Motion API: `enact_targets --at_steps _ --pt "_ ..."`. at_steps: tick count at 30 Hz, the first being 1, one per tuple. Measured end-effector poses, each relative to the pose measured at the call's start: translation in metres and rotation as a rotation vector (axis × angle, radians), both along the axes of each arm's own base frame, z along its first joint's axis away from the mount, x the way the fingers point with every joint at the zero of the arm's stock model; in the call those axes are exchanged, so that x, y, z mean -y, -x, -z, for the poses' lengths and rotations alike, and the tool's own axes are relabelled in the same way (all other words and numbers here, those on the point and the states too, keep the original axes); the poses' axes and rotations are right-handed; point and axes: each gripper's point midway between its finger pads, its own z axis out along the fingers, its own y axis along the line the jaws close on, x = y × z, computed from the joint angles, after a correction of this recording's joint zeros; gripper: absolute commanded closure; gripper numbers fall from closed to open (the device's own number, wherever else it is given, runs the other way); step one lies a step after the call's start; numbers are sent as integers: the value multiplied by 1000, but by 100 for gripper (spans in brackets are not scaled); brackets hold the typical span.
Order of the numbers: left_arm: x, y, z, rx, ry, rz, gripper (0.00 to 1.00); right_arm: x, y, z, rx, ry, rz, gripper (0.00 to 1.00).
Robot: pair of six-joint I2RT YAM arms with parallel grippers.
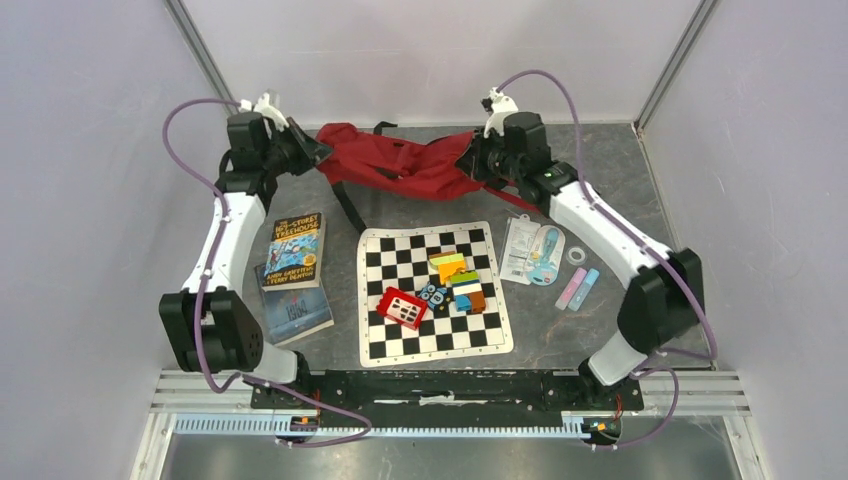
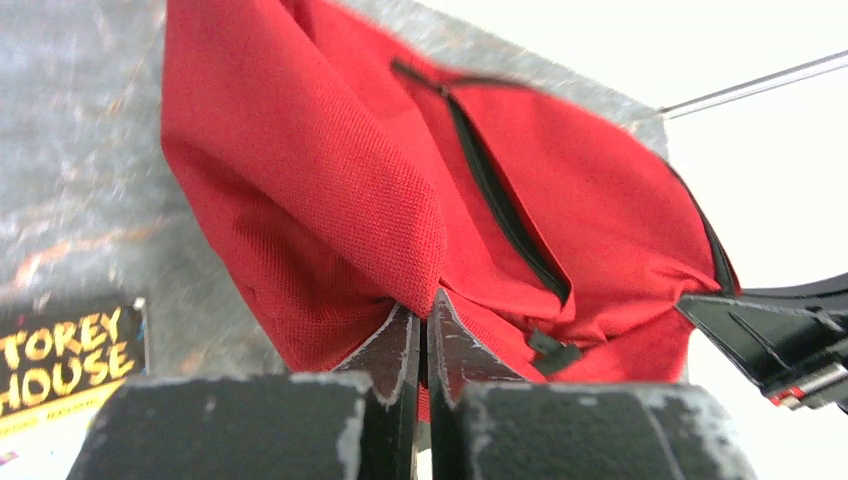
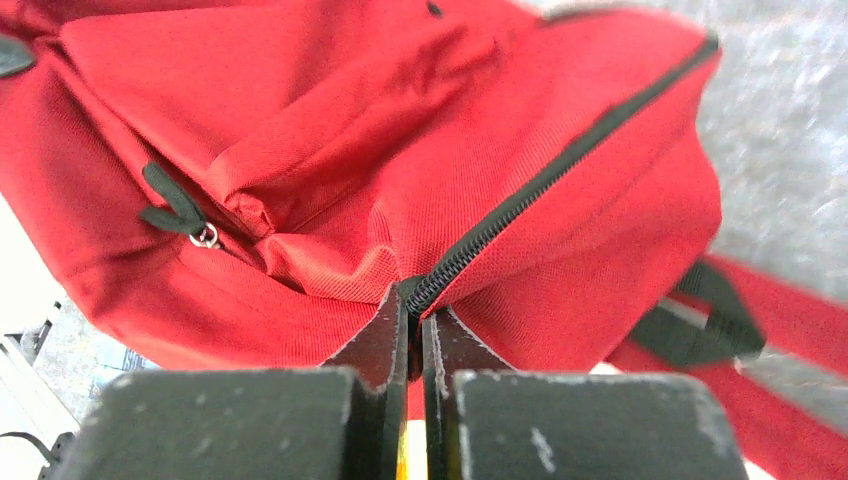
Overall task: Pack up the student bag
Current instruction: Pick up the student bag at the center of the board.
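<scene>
Red fabric, soft and slumped: the student bag (image 1: 400,165) lies at the far side of the table (image 1: 620,150), beyond the checkered mat (image 1: 400,250), strung between the two arms. The left pincer (image 1: 318,152) is together on a fold at the bag's left end, and its wrist view shows cloth drawn in between the tips. The right pincer (image 1: 468,160) is clamped on the right end, its tips meeting just where the black zip line (image 3: 560,165) runs in. A grip at both ends makes sense for limp cloth. Held at one point it would fold on itself, while two holds let the arms stretch it, turn it, or pull the mouth taut. The grip beside the zip suggests that the opening is the concern. Whether the zip is open I cannot tell. A black strap (image 1: 348,205) trails from the bag toward the mat. The things to pack sit nearer the arm bases, apart from the bag. Two books (image 1: 297,250) overlap on the left, coloured blocks (image 1: 455,280) and a red toy (image 1: 402,307) sit on the mat, and a stationery packet (image 1: 535,252) and pastel markers (image 1: 578,288) lie on the right. They are spread out, each presumably easy to pick singly. Nothing shows inside the bag, so I judge the packing has hardly begun.
</scene>
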Motion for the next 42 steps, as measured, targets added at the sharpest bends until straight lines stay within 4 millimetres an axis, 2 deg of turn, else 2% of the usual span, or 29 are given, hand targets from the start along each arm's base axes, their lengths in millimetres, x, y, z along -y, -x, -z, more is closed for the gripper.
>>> enact_targets --at_steps 4,8,11,19,22,25,28,31,34,36,39,42 --pt "5 -23 -50 141 7 37 98 7 14 -58 156 -13 -27 100" --pt "12 -54 -90 248 15 86 98 8 23 -92 279 -4 -57 100" --pt "17 -71 -102 292 20 121 98 8 24 -96 315 22 -76 100" --pt "25 -85 -95 306 30 171 98 10 27 -79 337 124 -108 100" --pt "28 -85 -100 328 34 191 98 17 23 -78 347 166 -74 100" --pt "31 -83 -103 349 38 202 98 28 15 -91 367 204 -6 100" --pt "31 -73 -96 350 35 193 98 39 3 -129 426 216 75 100" --pt "30 -56 -92 360 36 186 98 44 -7 -183 522 195 140 100" --pt "33 -41 -98 390 47 189 98 44 -11 -229 607 159 166 100" --pt "33 -31 -105 423 52 188 98 40 -10 -250 650 130 166 100" --pt "30 -24 -115 460 46 163 98 34 -6 -264 678 78 147 100" --pt "20 -29 -115 457 32 98 98 23 -3 -259 678 34 124 100"
